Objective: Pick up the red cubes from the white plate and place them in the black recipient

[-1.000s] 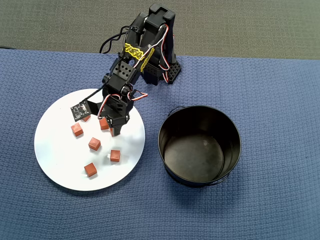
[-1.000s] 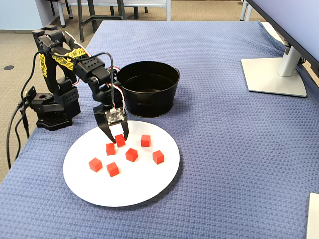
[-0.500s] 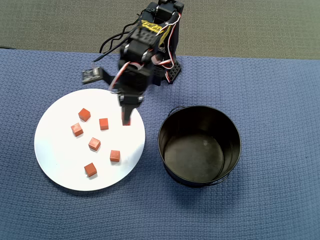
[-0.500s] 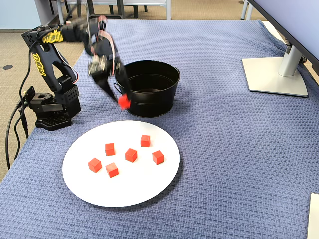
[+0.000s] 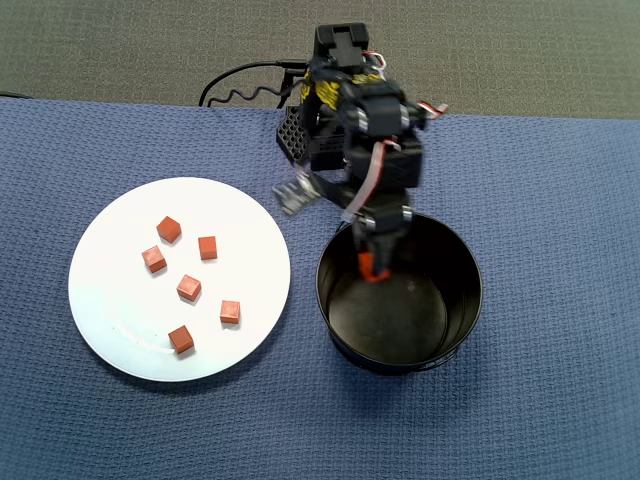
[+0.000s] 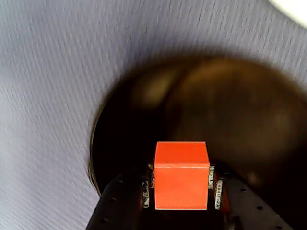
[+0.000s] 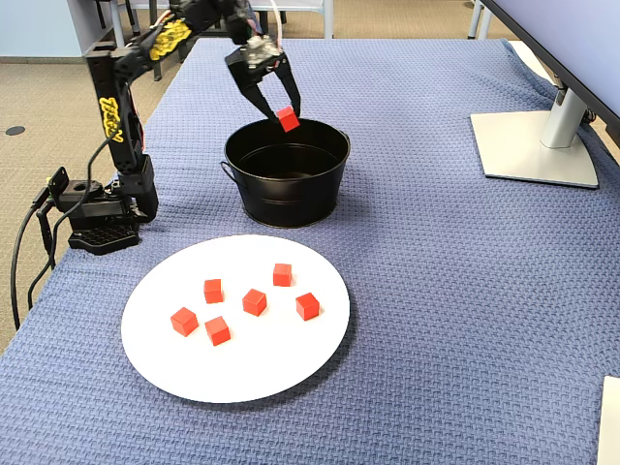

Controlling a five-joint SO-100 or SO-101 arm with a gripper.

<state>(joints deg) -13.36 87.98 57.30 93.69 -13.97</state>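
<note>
1 red cube [image 6: 181,175] sits clamped between the jaws, a dark finger pressing on each of its sides in the wrist view. In the fixed view the held cube [image 7: 288,118] hangs in the air above the rim of the black pot [image 7: 242,160], and the overhead view puts it [image 5: 369,266] over the pot's inside, toward the wall nearest the arm's base. The step in hand is the carry and drop: the cube is lifted and brought over the pot [image 5: 462,300], but not yet let go.

Below the jaws, the wrist view shows only the pot's dark, blurred inside [image 6: 230,105]; no cube is visible on its floor in any view.

The next move, as I judge it, calls for parting the jaws so the cube falls straight down. It sits close to the near wall, so a small reach further toward the pot's middle would give more margin against a bounce off the rim.

Well away from the jaws, on the far side of the pot from them in the fixed view, the white plate [image 7: 291,373] lies flat on the blue cloth [image 7: 465,320] of the worktop. 5 cubes rest on it, spread apart, none touching: [image 5: 168,229], [image 5: 207,247], [image 5: 153,259], [image 5: 188,288], [image 5: 230,311]. A 6th [image 5: 180,338] lies nearer the plate's edge. After the drop, the arm [image 7: 111,107] must swing back for these.
</note>
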